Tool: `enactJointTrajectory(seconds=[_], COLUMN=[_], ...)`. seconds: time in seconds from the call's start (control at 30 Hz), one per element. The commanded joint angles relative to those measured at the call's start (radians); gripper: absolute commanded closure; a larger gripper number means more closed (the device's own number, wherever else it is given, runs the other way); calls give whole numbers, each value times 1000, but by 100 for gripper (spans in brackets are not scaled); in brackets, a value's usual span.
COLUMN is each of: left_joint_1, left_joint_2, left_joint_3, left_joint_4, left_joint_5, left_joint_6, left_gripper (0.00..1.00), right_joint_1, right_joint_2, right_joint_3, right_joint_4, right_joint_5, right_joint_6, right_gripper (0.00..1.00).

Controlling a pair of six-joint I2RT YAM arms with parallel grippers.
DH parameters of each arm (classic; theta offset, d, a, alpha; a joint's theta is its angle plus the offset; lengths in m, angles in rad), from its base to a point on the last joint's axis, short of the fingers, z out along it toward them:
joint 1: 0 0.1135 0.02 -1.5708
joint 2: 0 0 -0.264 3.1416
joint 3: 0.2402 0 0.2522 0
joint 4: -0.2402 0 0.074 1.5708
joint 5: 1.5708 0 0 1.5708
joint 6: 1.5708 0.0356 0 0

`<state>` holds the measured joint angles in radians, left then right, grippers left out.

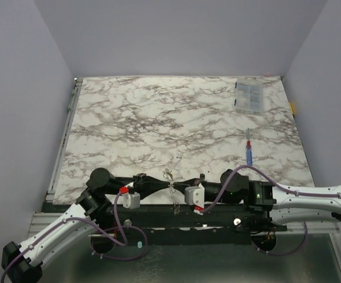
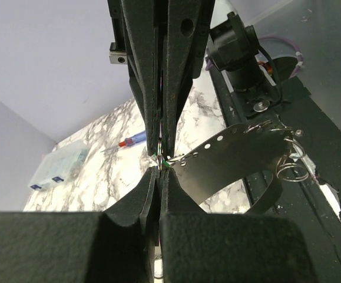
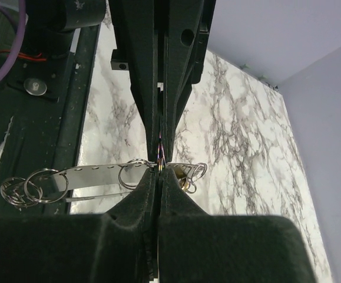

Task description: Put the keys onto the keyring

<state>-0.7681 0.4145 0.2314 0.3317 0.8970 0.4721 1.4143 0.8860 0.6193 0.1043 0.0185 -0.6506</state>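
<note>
The keyring is a grey perforated band curved into a loop, with small wire rings hanging on it. It hangs between the two grippers at the table's near edge. My left gripper is shut, with a small bit of green showing at its tips. My right gripper is shut tip to tip against it, pinching the band's end. The band runs left from there in the right wrist view. A small pale yellow piece hangs among rings beside the tips.
A blue stick with a red tip lies on the marble table at the right. A clear plastic box sits at the far right corner. The black base rail runs just under the grippers.
</note>
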Motion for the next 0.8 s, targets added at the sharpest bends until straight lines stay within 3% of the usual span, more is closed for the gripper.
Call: enactJointTrajectory(seconds=[0.0, 0.4, 0.77], left_joint_1=[-15, -29, -30], left_joint_2=[21, 32, 46], left_joint_3=[5, 13, 17], left_joint_4=[31, 34, 41], left_joint_5=[102, 137, 162], left_joint_6=[-11, -45, -56], left_gripper=[100, 100, 100], right_joint_1=[8, 8, 8], right_joint_2=[-9, -38, -21], right_joint_3=[62, 108, 88], right_joint_4=[-57, -204, -166], right_joint_5=[-12, -46, -68], right_joint_6=[-46, -124, -189], right_gripper=[99, 99, 99])
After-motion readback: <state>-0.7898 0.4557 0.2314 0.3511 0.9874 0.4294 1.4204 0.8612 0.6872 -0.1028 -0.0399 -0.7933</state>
